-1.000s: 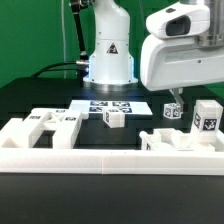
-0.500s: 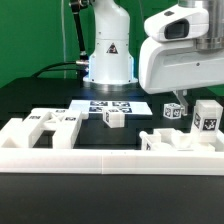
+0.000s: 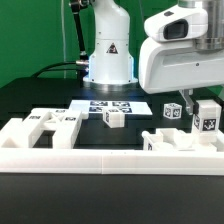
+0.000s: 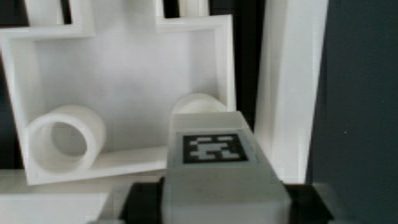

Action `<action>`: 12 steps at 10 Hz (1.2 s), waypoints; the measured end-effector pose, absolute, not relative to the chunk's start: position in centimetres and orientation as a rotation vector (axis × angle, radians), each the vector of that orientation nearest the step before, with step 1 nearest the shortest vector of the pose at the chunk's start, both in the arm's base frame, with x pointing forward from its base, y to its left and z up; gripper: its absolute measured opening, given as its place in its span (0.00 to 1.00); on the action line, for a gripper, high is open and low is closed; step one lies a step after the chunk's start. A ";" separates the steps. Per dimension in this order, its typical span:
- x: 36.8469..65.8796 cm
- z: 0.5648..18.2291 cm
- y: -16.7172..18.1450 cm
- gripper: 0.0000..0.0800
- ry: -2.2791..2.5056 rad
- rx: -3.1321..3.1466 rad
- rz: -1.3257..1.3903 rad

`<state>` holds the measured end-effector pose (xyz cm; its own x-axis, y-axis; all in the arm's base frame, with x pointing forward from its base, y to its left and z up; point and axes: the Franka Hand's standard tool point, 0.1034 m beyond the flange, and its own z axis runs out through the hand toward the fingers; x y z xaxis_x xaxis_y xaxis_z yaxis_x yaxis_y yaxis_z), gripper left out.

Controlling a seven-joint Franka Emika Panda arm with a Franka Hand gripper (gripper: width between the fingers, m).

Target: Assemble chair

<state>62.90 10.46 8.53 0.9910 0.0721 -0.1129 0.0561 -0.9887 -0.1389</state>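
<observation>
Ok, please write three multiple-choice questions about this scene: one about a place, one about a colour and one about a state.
1. Where does the marker board lie?
A) just in front of the robot base
B) on the front rail
C) on the floor

2. What colour is the table?
A) white
B) black
C) red

3. How is the gripper?
A) wide open
B) out of view
C) shut on a white tagged part

Answers:
1 A, the board lies flat just before the base.
2 B, the bare top is black.
3 C, the wrist view shows the gripper clamped on the part.
</observation>
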 end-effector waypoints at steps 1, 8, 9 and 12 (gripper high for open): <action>62.9 8.5 10.3 0.36 -0.015 -3.001 0.173; 63.3 8.6 9.6 0.37 0.914 -2.935 0.091; 63.4 8.7 9.0 0.37 1.043 -2.905 0.084; 63.5 8.7 7.5 0.37 1.357 -2.804 0.074</action>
<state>63.49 7.52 8.73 0.6195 -0.7831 -0.0539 -0.7843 -0.6203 -0.0025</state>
